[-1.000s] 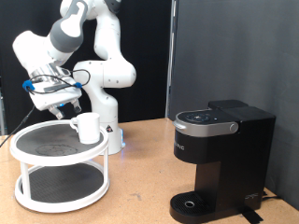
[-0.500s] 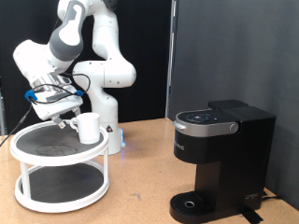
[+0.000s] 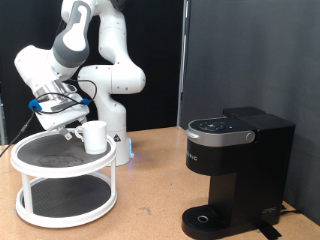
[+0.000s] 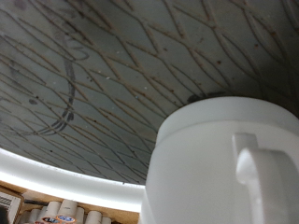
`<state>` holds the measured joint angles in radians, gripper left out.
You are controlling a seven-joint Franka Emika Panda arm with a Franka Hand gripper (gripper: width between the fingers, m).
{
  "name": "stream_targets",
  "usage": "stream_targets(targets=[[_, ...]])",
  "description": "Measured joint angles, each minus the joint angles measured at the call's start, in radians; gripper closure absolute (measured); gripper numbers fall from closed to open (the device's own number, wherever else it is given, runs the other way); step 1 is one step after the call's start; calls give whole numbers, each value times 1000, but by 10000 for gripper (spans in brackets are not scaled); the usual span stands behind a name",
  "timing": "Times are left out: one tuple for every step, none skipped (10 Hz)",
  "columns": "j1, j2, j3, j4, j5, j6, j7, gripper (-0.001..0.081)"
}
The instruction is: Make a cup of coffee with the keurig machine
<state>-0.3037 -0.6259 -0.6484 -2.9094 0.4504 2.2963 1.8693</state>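
Note:
A plain white mug [image 3: 94, 136] stands upright on the top tier of a white two-tier round stand [image 3: 30, 165] at the exterior view's left. My gripper [image 3: 68, 124] hangs just above the tier, close beside the mug on its left. In the wrist view the mug [image 4: 217, 163] fills the lower right with its handle [image 4: 264, 166] facing the camera, over the dark patterned tier surface [image 4: 103, 75]; no fingers show there. The black Keurig machine [image 3: 235, 168] stands at the exterior view's right, lid down, with its round drip tray [image 3: 208, 217] bare.
The stand's lower tier [image 3: 65, 203] sits on the wooden table [image 3: 150, 200]. The arm's white base [image 3: 112, 130] stands behind the stand. A black curtain hangs behind the machine.
The gripper has dropped slightly, ending low beside the mug. The mug and the machine have not moved.

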Motion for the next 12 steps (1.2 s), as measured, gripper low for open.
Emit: stream_targets(targets=[[0,1,0,0,0,0,-1,99],[0,2,0,0,0,0,-1,99],[0,3,0,0,0,0,-2,258],[0,3,0,-1,0,0,-3,258],[0,3,0,-1,0,0,-4,398],[0,3,0,-2,0,0,-4,533],[0,4,0,-2,0,0,-4,533],[0,4,0,-3,0,0,-4,704],[0,4,0,-3,-1,0,-4,784],[0,4,0,-3,-1,0,-4,784],[0,4,0,-4,-1,0,-4,799],[-2,4,1,-2,-1,-8,-4,799]])
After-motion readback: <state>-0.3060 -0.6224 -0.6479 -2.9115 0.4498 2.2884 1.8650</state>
